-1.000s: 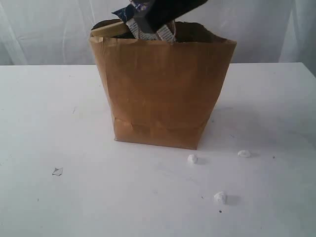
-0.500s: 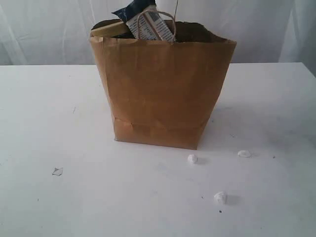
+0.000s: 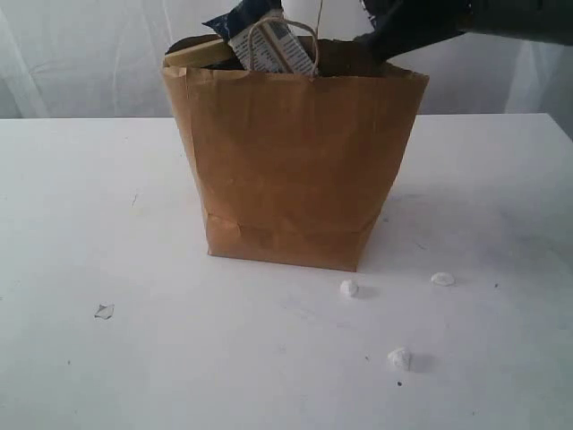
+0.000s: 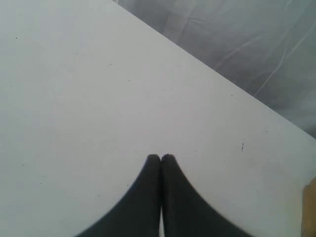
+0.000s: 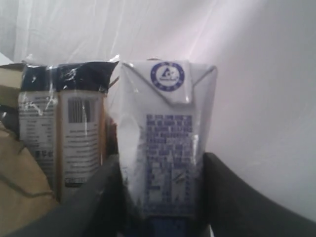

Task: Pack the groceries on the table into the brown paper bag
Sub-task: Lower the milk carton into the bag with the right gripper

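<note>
The brown paper bag (image 3: 295,170) stands upright mid-table. A long dark-blue packet (image 3: 264,36) pokes out of its top, beside the olive lid of the big jar (image 3: 197,54). My right gripper (image 3: 380,40) reaches in from the upper right, just above the bag's right rim. In the right wrist view, the right gripper (image 5: 160,160) is shut on the small white-blue carton (image 5: 165,123), with the packet (image 5: 79,128) and the bag rim (image 5: 19,182) close beside it. My left gripper (image 4: 161,158) is shut on nothing, above the bare table (image 4: 98,89).
Three white crumbs (image 3: 349,288) (image 3: 442,279) (image 3: 399,358) lie in front of the bag to the right, and a small chip (image 3: 104,311) at the front left. A white curtain (image 3: 81,54) hangs behind the table edge.
The arm that hung over the packet a second ago left the view briefly. The right arm has now come back in from the upper right to the bag's rim. The packet stays in the bag.
</note>
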Robot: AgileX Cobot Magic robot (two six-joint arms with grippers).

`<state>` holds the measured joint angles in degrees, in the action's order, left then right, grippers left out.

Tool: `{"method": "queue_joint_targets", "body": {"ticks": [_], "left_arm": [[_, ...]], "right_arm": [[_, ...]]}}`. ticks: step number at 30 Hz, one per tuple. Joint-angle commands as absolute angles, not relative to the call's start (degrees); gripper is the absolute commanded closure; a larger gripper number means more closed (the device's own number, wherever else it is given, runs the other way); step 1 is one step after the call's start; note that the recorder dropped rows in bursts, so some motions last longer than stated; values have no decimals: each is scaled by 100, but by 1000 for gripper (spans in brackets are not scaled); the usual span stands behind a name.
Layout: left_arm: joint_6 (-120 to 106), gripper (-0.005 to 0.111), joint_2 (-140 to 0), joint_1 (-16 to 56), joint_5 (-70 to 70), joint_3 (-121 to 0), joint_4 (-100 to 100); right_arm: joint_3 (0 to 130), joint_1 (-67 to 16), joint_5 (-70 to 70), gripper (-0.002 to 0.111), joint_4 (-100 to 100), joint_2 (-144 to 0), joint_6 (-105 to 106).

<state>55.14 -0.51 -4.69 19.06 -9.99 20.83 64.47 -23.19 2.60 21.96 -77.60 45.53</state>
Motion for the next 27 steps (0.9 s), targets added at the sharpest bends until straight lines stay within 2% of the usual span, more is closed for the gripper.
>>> {"method": "queue_joint_targets", "body": {"ticks": [1,4,12,17,23,27], "left_arm": [[5518,107,0,-431,1901,-972,2115],[5518,107,0,-431,1901,-972,2115],[5518,107,0,-431,1901,-972,2115],[5518,107,0,-431,1901,-972,2115],[5518,107,0,-431,1901,-972,2115],[5518,107,0,-431,1901,-972,2115]], "right_arm": [[6367,-2283,-1081,102,2473,-8008,4485],[6407,-2283,-1497,108,2523,-8352,4290],[6397,-2296,-932,108,2686,-8670,4193],[6397,-2296,-1093,108,2870,-8682,4144],[6533,-2338,-1166,108,2823,-8682,2616],[6533,-2605,-1080,108,2823,-8682,2381]]}}
